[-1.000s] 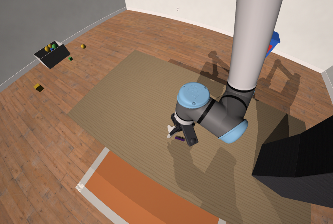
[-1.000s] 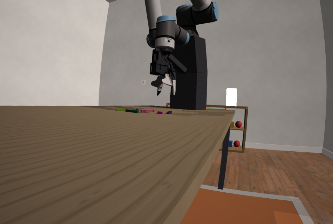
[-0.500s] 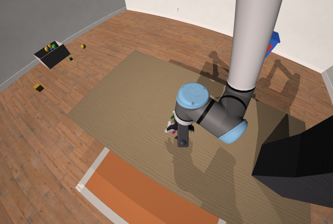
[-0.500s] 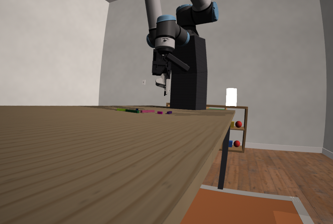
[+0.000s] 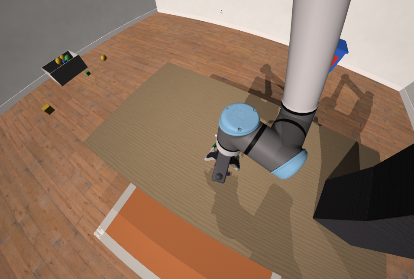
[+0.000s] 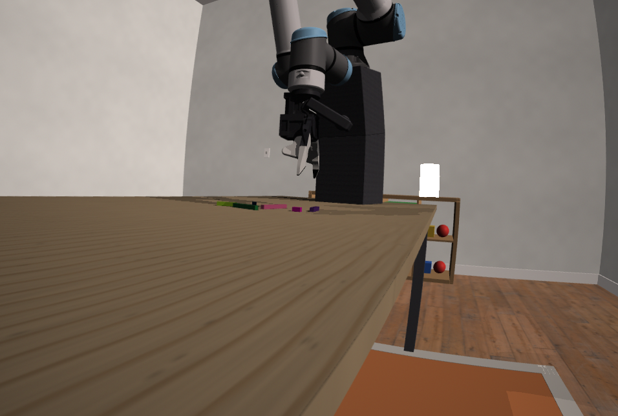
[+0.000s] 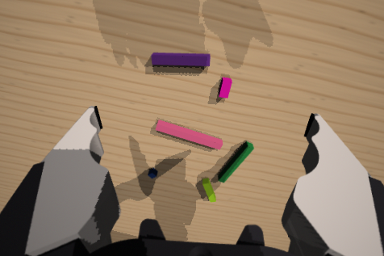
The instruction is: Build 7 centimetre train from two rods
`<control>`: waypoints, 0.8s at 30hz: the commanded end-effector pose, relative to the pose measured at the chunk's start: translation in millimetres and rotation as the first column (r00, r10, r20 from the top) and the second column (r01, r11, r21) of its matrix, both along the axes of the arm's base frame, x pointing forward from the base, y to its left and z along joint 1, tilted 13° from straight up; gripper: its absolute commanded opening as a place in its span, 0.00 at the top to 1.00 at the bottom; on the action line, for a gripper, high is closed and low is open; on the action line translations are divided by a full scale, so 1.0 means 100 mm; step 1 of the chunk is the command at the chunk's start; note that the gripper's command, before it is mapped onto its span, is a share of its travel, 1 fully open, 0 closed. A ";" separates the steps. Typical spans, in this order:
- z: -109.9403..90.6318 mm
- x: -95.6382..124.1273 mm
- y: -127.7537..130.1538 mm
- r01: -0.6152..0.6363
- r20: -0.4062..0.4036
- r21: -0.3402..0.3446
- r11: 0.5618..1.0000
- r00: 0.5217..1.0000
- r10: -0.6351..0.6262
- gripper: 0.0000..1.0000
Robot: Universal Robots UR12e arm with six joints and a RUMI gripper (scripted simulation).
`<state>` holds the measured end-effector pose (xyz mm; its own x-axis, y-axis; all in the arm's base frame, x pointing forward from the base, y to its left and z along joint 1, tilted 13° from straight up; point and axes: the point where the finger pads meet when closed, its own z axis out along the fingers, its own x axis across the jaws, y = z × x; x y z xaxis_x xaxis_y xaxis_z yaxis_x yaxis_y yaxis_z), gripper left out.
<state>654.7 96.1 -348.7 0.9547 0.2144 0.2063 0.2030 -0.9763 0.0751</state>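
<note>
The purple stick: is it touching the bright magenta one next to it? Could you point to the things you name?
No, in the wrist view a strip of bare wood shows between the purple stick point(image 7: 181, 60) and the magenta one point(image 7: 226, 87).

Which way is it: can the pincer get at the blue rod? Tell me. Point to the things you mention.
Probably yes: the pincer point(image 5: 222, 162) point(image 6: 308, 175) point(image 7: 202, 111) is open above the table, and no rod touches the blue rod point(image 7: 152, 173), though it needs to shift over.

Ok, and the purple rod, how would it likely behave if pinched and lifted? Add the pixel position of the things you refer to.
The purple rod point(image 7: 181, 60) point(image 6: 314, 208) would probably stay stiff, being a straight block. Its flat sides suggest little rolling. Gripped near one end, it might pivot, since it's clearly longer than wide.
</note>
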 end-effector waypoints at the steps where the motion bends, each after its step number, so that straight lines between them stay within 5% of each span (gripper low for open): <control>1: 0.01 0.01 0.01 0.055 0.002 0.011 0.998 0.999 -0.055 0.00; 24: 0.01 0.04 0.01 0.177 0.003 0.039 0.984 0.984 -0.177 0.00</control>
